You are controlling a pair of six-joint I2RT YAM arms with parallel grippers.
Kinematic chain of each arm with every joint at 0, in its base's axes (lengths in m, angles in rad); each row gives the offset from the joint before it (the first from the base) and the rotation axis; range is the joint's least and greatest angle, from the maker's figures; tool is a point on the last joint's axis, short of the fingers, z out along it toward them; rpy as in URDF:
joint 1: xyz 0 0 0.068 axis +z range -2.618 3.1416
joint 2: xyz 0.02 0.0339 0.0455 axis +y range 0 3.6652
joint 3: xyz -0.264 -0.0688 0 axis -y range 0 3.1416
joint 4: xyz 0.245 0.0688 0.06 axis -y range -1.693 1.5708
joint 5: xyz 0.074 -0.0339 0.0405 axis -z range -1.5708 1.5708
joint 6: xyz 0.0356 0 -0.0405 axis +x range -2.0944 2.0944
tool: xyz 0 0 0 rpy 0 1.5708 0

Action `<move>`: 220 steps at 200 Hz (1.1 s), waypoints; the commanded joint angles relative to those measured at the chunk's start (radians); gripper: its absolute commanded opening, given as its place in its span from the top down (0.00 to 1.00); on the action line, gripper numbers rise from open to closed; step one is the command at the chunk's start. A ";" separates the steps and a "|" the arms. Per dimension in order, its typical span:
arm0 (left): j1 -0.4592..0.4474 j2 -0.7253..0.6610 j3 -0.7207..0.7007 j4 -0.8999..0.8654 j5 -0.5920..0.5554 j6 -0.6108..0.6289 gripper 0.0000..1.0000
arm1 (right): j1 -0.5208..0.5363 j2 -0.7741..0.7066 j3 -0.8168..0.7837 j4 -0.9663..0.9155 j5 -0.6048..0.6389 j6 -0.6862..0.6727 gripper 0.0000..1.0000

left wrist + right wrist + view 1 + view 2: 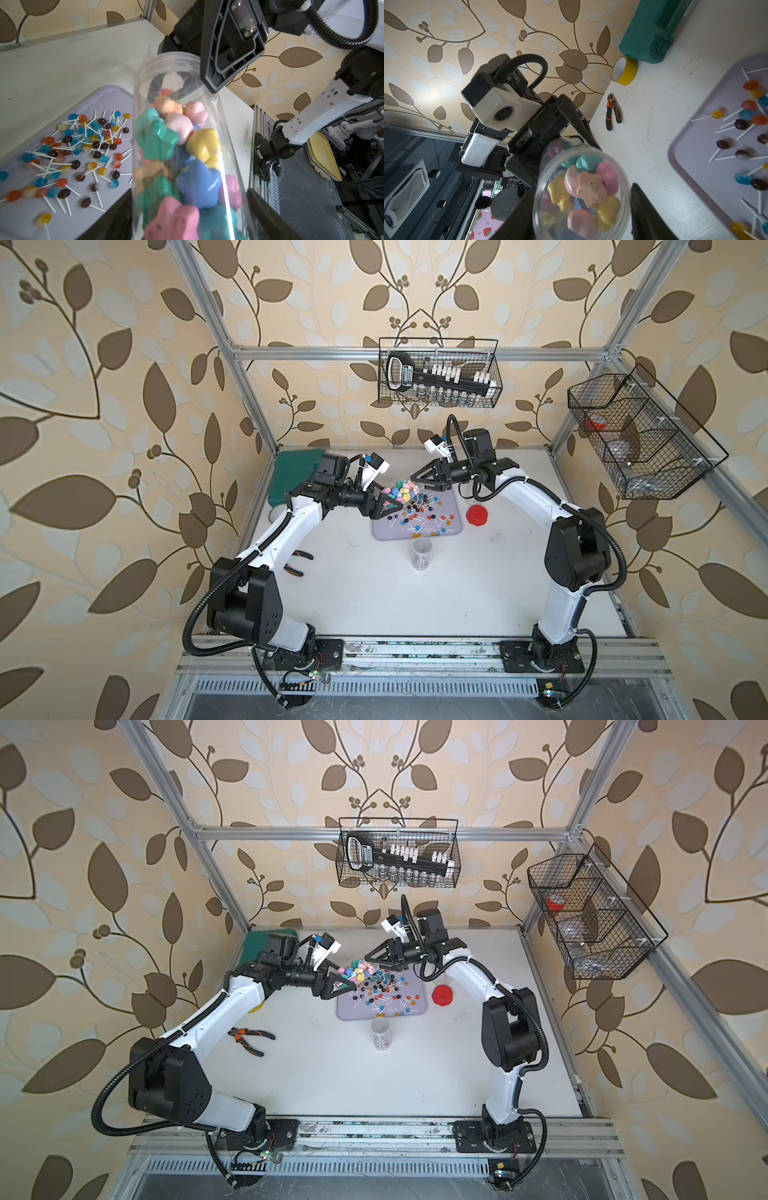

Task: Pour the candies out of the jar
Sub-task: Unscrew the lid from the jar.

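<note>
Top views both show the lilac tray (384, 534) under the clear jar (403, 491), which lies sideways in the air, likely so sweets fall onto it: left hand (394, 502) pinching its base end, right hand (417, 483) pinching the mouth end. Star candies (158, 133) fill the jar; lollipops (97, 143) litter the tray. Leaf-papered walls (104, 364) enclose a white, scuffed worktop (374, 593).

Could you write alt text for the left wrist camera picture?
A clear jar packed with pastel star candies is held by the left gripper, with the right gripper straddling its mouth. Lollipops lie scattered on a lilac tray beside it.
</note>
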 commanded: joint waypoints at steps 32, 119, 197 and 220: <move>-0.006 0.000 0.056 -0.024 0.012 0.033 0.33 | 0.011 -0.037 0.046 -0.021 -0.029 -0.042 0.68; -0.006 0.003 0.061 -0.035 0.014 0.041 0.45 | 0.014 -0.046 0.057 -0.021 -0.028 -0.041 0.56; -0.006 -0.017 0.059 -0.010 0.052 0.025 0.50 | -0.030 -0.072 0.046 0.019 -0.035 0.009 0.05; -0.002 -0.019 0.058 0.056 0.101 -0.033 0.50 | -0.072 -0.105 0.005 0.080 -0.046 0.072 0.06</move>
